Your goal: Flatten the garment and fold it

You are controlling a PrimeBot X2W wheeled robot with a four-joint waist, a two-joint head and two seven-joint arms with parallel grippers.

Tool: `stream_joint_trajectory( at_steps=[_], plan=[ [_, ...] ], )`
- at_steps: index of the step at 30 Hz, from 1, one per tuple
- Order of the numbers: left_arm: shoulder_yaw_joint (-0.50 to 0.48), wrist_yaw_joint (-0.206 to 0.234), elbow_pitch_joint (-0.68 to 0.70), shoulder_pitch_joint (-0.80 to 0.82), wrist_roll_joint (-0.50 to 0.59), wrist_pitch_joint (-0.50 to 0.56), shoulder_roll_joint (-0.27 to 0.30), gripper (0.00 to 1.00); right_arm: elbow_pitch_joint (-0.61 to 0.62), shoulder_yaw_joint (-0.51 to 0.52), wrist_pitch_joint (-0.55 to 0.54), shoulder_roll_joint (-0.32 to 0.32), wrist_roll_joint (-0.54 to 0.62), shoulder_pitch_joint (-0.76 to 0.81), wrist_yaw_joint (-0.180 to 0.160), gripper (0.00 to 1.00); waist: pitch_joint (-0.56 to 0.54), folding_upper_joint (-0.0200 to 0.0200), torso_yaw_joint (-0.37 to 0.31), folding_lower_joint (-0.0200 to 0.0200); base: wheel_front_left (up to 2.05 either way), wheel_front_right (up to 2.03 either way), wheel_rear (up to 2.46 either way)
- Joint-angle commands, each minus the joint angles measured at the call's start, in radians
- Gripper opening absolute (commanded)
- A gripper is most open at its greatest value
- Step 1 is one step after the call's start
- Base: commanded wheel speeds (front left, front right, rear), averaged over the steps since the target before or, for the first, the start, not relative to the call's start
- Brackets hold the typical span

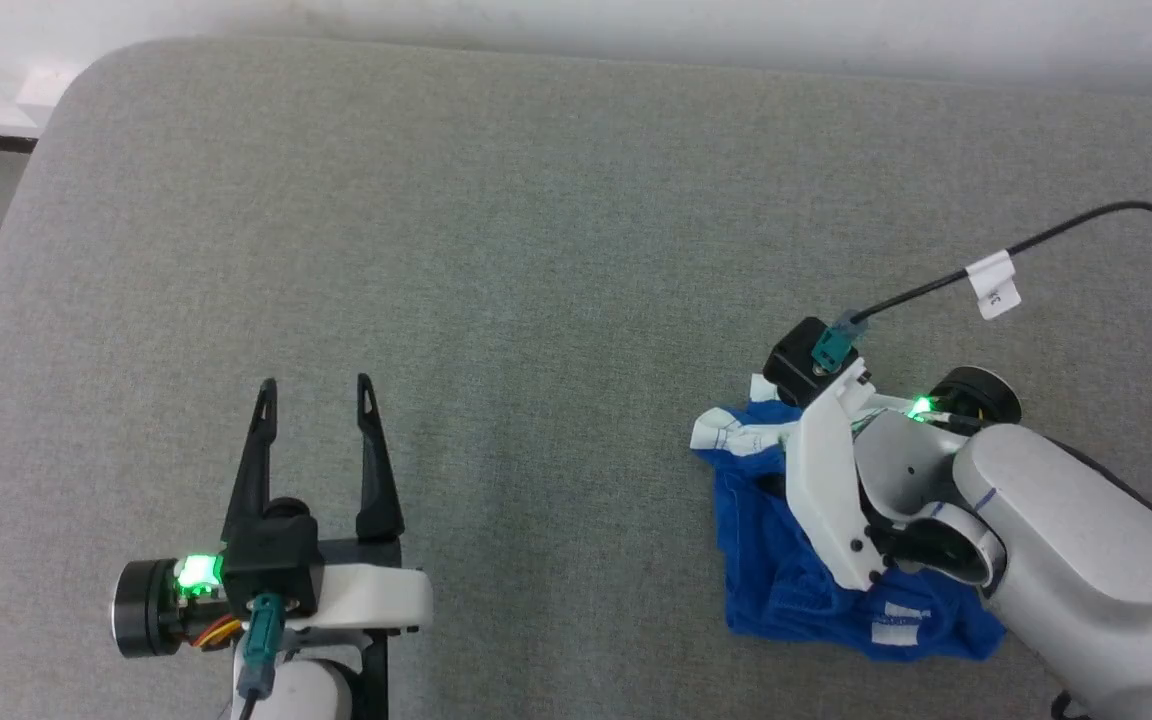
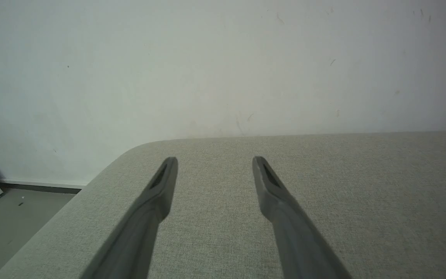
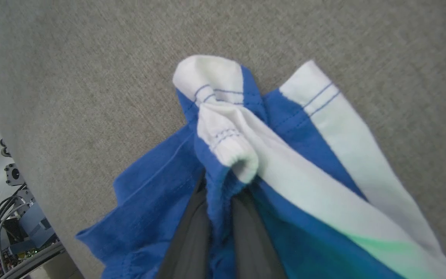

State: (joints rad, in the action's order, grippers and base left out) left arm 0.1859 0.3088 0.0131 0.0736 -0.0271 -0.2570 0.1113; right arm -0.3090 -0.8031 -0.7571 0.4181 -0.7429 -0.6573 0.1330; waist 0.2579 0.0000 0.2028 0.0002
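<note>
While our left claw [image 1: 316, 385] hangs wide at lower left, our right claw [image 3: 220, 193] pinches the crumpled blue garment [image 1: 776, 570] at lower right.

On table [image 1: 536, 250]: garment [image 1: 766, 545] right, left hand [image 1: 316, 381] left.

The garment [image 1: 771, 570] is royal blue; its hem bands [image 3: 347, 143] are white with thin blue double stitch lines. The counter [image 1: 536, 250] is uniform grey woven fabric. The left pincer [image 1: 316, 385] has black fingers [image 1: 254, 470], a white housing [image 1: 381, 595] and a green indicator light [image 1: 198, 570].
</note>
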Motion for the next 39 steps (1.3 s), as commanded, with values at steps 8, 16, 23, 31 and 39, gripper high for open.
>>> stream_joint_trajectory(
  at_steps=[8, 16, 23, 31, 39],
  plan=[
    [-0.040, -0.013, -0.018, -0.032, 0.007, -0.005, 0.026, 1.00, 0.134, 0.039, 0.240, 0.113, 0.004, -0.024, -0.002, 1.00, -0.093, 0.0000, -0.079, -0.0002, 0.00, 0.00, 0.00],
    [-0.060, -0.025, 0.002, -0.048, 0.012, -0.005, 0.047, 1.00, 0.283, 0.290, 0.468, 0.168, 0.108, 0.052, -0.002, 1.00, -0.133, 0.0000, -0.161, -0.0002, 0.00, 0.00, 0.00],
    [-0.066, -0.022, 0.020, -0.054, 0.015, -0.005, 0.049, 1.00, 0.312, 0.624, 0.743, 0.005, 0.354, 0.232, -0.002, 1.00, -0.142, 0.0000, -0.208, -0.0002, 0.00, 0.00, 0.00],
    [-0.084, -0.018, 0.035, -0.074, 0.008, -0.005, 0.049, 1.00, 0.359, 0.826, 0.957, -0.215, 0.525, 0.459, -0.002, 1.00, -0.145, 0.0000, -0.237, -0.0002, 0.00, 0.00, 0.00],
    [-0.091, -0.032, 0.051, -0.093, 0.002, -0.005, 0.047, 1.00, 0.368, 0.846, 1.016, -0.320, 0.568, 0.626, -0.002, 1.00, -0.149, 0.0000, -0.233, -0.0002, 0.00, 0.00, 0.00]
  ],
)
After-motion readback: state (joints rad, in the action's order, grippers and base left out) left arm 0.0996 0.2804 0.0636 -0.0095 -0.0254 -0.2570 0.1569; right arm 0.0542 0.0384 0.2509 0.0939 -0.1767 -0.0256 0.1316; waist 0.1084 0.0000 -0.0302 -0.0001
